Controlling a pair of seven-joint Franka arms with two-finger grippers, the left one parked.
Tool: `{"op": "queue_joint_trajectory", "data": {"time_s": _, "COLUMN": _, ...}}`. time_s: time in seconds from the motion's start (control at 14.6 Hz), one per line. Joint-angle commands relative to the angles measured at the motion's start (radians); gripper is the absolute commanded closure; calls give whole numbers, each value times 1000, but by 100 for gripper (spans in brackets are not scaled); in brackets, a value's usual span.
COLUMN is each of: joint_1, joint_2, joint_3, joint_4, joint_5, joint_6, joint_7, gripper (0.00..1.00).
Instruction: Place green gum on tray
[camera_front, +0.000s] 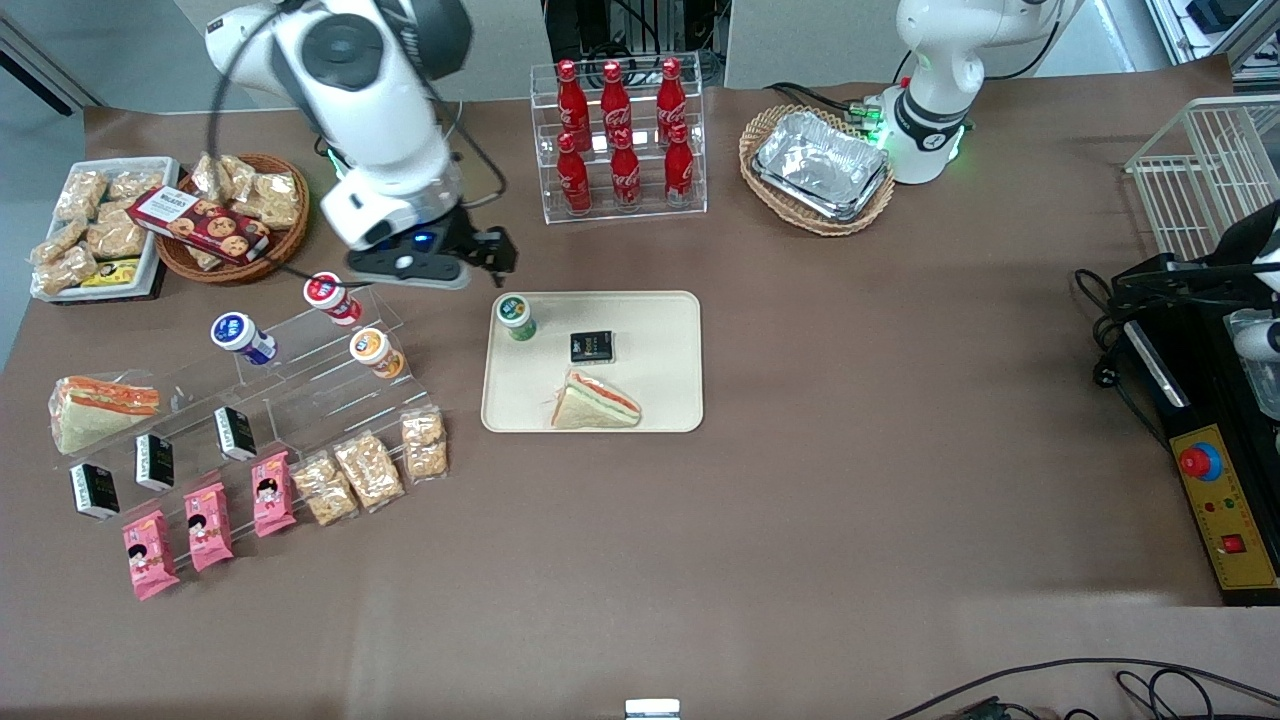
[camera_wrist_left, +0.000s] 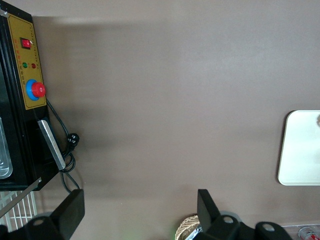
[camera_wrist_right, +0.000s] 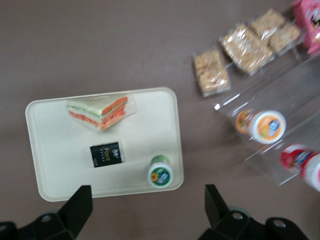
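Note:
The green gum (camera_front: 517, 316) (camera_wrist_right: 160, 174) stands upright in a corner of the beige tray (camera_front: 660, 400) (camera_wrist_right: 50, 150), the corner nearest the working arm. My gripper (camera_front: 492, 256) (camera_wrist_right: 147, 205) hangs open above the table, just outside that corner and farther from the front camera than the gum. Nothing is between its fingers (camera_wrist_right: 77, 205). The tray edge (camera_wrist_left: 285, 150) also shows in the left wrist view.
On the tray lie a wrapped sandwich (camera_front: 595, 402) (camera_wrist_right: 100, 111) and a small black packet (camera_front: 591, 346) (camera_wrist_right: 106, 154). A clear stepped rack toward the working arm's end carries orange-lidded (camera_front: 375, 351), red-lidded (camera_front: 331, 297) and blue-labelled (camera_front: 242, 337) bottles. A cola rack (camera_front: 618, 140) and a wicker basket with foil trays (camera_front: 820, 168) stand farther back.

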Motion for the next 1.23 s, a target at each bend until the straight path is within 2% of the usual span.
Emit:
{"op": "queue_joint_trajectory", "data": {"time_s": 0.0, "joint_1": -8, "joint_2": 17, "joint_3": -102, "joint_4": 95, "joint_5": -14, "joint_6": -78, "joint_7": -205, "gripper": 0}}
{"op": "queue_joint_trajectory", "data": {"time_s": 0.2, "joint_1": -16, "joint_2": 12, "joint_3": -203, "joint_4": 139, "joint_5": -17, "joint_6": -106, "joint_7": -373, "gripper": 0}}
{"op": "queue_joint_trajectory", "data": {"time_s": 0.55, "joint_1": -233, "joint_2": 14, "joint_3": -216, "joint_4": 170, "joint_5": -29, "joint_6": -113, "joint_7": -708, "gripper": 0}}
{"op": "queue_joint_trajectory", "data": {"time_s": 0.82, "joint_1": -327, "joint_2": 28, "joint_3": -231, "joint_4": 205, "joint_5": -28, "joint_6": -115, "joint_7": -727, "gripper": 0}}
{"op": "queue_joint_trajectory", "data": {"time_s": 1.16, "joint_1": -331, "joint_2": 45, "joint_3": -279, "joint_4": 227, "joint_5": -26, "joint_6": -121, "joint_7": -730, "gripper": 0}}
